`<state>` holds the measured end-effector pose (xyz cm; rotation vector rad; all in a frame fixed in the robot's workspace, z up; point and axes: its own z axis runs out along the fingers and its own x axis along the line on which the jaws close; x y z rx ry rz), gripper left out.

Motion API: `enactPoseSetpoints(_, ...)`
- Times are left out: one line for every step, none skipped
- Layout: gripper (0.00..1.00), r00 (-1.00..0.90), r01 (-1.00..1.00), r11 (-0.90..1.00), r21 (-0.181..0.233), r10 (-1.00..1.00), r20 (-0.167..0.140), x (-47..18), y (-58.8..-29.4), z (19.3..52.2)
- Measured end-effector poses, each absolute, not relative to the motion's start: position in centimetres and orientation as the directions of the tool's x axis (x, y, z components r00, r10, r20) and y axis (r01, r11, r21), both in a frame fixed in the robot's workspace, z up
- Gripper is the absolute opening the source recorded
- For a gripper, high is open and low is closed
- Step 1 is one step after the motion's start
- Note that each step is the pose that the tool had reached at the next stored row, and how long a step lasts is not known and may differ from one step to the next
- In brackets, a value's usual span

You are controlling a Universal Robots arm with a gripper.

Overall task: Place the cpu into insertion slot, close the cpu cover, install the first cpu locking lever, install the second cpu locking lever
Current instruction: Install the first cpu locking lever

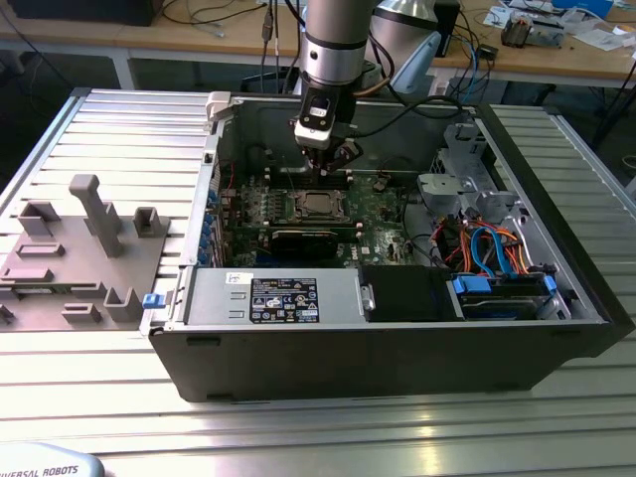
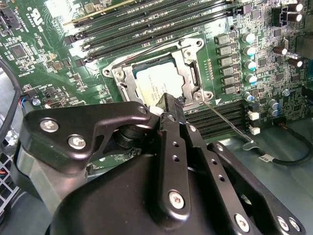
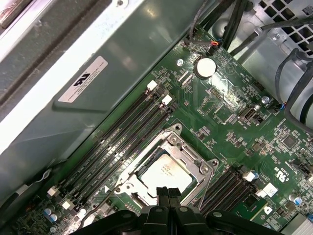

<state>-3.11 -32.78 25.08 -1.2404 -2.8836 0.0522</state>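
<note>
Well, in the exterior view I hang close over the insertion slot (image 1: 318, 206). In the second wrist view the cpu (image 2: 159, 83) sits in that slot, with the cpu cover (image 2: 190, 73) lying around it to pin it. In the first wrist view my jaws are together and empty beside the slot's locking lever (image 3: 207, 185), set for nudging, I judge, not gripping.

Open room above the insertion slot (image 3: 186, 152), case wall (image 3: 112, 112) nearby

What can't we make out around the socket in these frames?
Second wrist view: pincer hides one edge of the cpu cover.
First wrist view: locking lever runs behind the pincer; its end is hidden.
Exterior view: insertion slot too small to judge latching.
</note>
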Motion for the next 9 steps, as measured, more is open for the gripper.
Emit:
enactPoseSetpoints(0.11,-0.689,0.724,0.689,-0.031,0.724,-0.011,-3.11,-32.78,25.08)
enactPoseSetpoints(0.11,-0.689,0.724,0.689,-0.031,0.724,-0.011,-3.11,-32.78,25.08)
enactPoseSetpoints(0.11,-0.69,0.724,0.689,-0.031,0.724,-0.011,-3.11,-32.78,25.08)
enactPoseSetpoints(0.11,-0.69,0.724,0.689,-0.031,0.724,-0.011,-3.11,-32.78,25.08)
enactPoseSetpoints(0.11,-0.69,0.724,0.689,-0.031,0.724,-0.011,-3.11,-32.78,25.08)
enactPoseSetpoints(0.11,-0.69,0.724,0.689,-0.031,0.724,-0.011,-3.12,-32.78,25.08)
enactPoseSetpoints(0.11,-0.69,0.724,0.689,-0.031,0.724,-0.011,-3.11,-32.78,25.08)
enactPoseSetpoints(0.11,-0.69,0.724,0.689,-0.031,0.724,-0.011,-3.11,-32.78,25.08)
enactPoseSetpoints(0.11,-0.69,0.724,0.689,-0.031,0.724,-0.011,-3.11,-32.78,25.08)
